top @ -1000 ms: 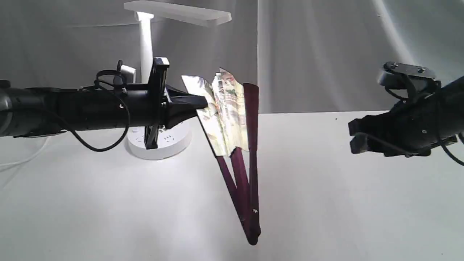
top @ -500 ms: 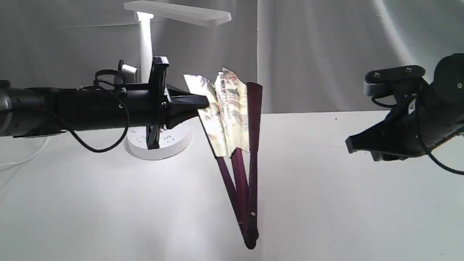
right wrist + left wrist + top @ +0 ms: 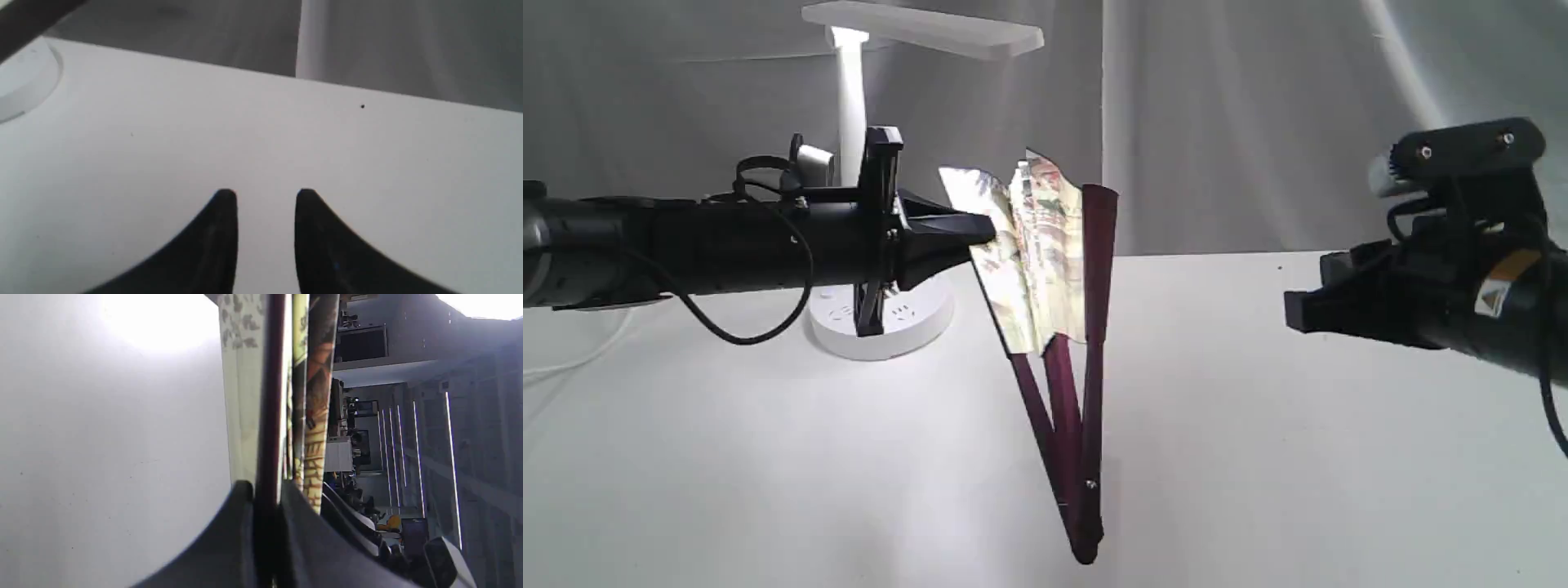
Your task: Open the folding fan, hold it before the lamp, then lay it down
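Observation:
The folding fan (image 3: 1045, 253) hangs partly spread, pivot end down near the table, its painted pleats bunched between dark maroon guards. My left gripper (image 3: 988, 231) is shut on the left guard high up; the left wrist view shows the maroon rib (image 3: 267, 416) pinched between my fingers (image 3: 239, 522). The right guard (image 3: 1097, 269) hangs free. The white lamp (image 3: 849, 106) stands behind my left arm, its head lit. My right gripper (image 3: 1294, 310) hovers open, well right of the fan, with only bare table between its fingertips (image 3: 226, 204).
The lamp's round base (image 3: 886, 322) with sockets sits on the white table (image 3: 1258, 457) behind the left arm, and its cord (image 3: 572, 359) trails left. A grey curtain backs the scene. The base's rim (image 3: 24, 81) shows in the right wrist view.
My right arm has swung round, levelled out and moved slightly toward the fan. The fan hangs almost as before. The left arm has held nearly still.

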Motion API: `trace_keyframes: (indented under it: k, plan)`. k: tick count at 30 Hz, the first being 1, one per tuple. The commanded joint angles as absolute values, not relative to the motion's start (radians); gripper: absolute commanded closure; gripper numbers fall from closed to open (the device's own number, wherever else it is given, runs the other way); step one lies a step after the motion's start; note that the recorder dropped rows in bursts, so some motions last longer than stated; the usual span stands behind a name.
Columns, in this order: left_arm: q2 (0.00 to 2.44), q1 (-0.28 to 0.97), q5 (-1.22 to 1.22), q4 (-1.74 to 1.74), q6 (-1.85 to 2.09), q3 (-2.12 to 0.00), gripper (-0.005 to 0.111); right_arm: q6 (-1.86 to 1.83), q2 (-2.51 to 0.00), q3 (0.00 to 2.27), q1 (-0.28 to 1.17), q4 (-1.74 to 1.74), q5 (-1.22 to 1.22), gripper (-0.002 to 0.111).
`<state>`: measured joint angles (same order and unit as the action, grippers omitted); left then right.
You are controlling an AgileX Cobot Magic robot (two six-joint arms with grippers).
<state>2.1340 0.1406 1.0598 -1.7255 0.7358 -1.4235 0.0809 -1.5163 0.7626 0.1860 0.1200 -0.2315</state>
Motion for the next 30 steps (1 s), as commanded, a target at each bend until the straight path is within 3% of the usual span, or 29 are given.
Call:
trace_keyframes:
  k: [1, 6, 13, 20, 23, 30]
  plan:
    - [2.117, 0.139, 1.080, -1.744, 0.734, -1.425, 0.107, 0.083, -1.519, 0.648, 0.186, 0.113, -0.517, 0.083]
    - [2.117, 0.139, 1.080, -1.744, 0.734, -1.425, 0.107, 0.086, -1.559, 0.543, 0.186, 0.094, -0.767, 0.082]
    - [2.117, 0.139, 1.080, -1.744, 0.734, -1.425, 0.107, 0.253, -1.622, 0.514, 0.186, 0.073, -0.864, 0.073]
    - [2.117, 0.139, 1.080, -1.744, 0.734, -1.425, 0.107, 0.673, -1.624, 0.532, 0.186, 0.149, -0.816, 0.073]
    - [2.117, 0.139, 1.080, -1.744, 0.736, -1.425, 0.107, 0.830, -1.624, 0.608, 0.186, 0.274, -0.638, 0.073]
    - [2.117, 0.139, 1.100, -1.744, 0.736, -1.425, 0.107, 1.289, -1.624, 0.763, 0.186, 0.589, -0.545, 0.061]
